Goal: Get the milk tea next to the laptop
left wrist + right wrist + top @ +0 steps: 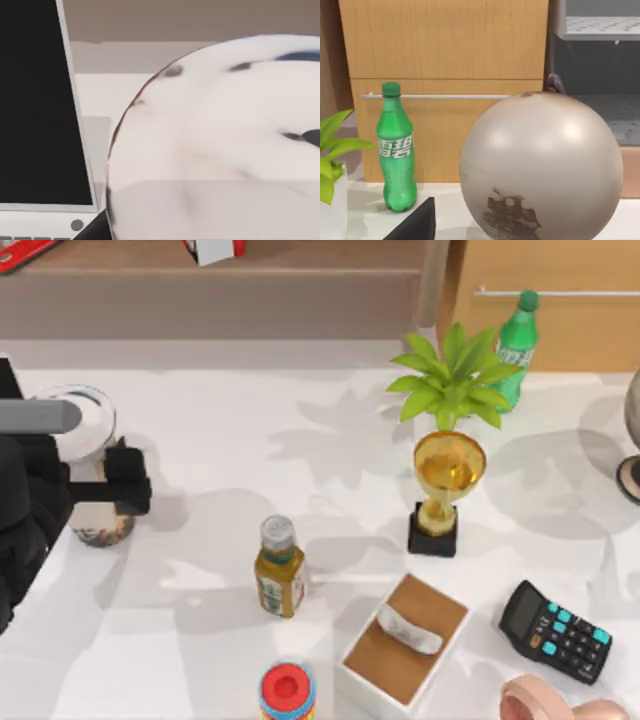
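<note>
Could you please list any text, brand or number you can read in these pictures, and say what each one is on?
Green bottle: white brand lettering on its label, reading 雪碧 (Sprite).
Amber bottle: label print too blurred to read.
Calculator: key markings too small to read.
Milk tea, at the left claw: no legible text.

Bright, even light; soft overlapping shadows on the table (300,440); close cup (215,140) blurred.

Left arm reaching in from the table's left edge, left gripper (112,487) level, fingers open at the milk tea (88,430). Right arm parked.
</note>
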Controlling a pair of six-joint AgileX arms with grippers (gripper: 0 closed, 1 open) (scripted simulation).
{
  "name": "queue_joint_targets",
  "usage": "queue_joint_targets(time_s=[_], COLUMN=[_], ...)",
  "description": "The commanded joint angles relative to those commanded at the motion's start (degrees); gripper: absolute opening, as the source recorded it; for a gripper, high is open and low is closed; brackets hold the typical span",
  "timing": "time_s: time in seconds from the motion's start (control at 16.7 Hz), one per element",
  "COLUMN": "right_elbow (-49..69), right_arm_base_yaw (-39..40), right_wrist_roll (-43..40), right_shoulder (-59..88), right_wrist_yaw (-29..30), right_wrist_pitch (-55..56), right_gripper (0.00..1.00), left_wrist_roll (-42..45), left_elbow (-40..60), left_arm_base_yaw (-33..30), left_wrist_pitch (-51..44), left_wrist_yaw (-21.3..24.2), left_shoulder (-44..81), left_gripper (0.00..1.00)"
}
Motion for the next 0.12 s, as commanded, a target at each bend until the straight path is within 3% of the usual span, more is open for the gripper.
queue_joint_targets(time_s=[0.12], right_elbow=[0.0], right_arm_base_yaw=[0.0], right_wrist_roll=[0.0], right_shoulder=[0.0], right_wrist_yaw=[0.0], right_wrist_pitch=[0.0], right_gripper=[1.0], left_wrist_roll=[0.0], left_elbow=[0.0], left_arm_base_yaw=[0.0], left_wrist_pitch=[0.0], left_wrist_yaw=[0.0], left_shoulder=[0.0], left_gripper=[1.0])
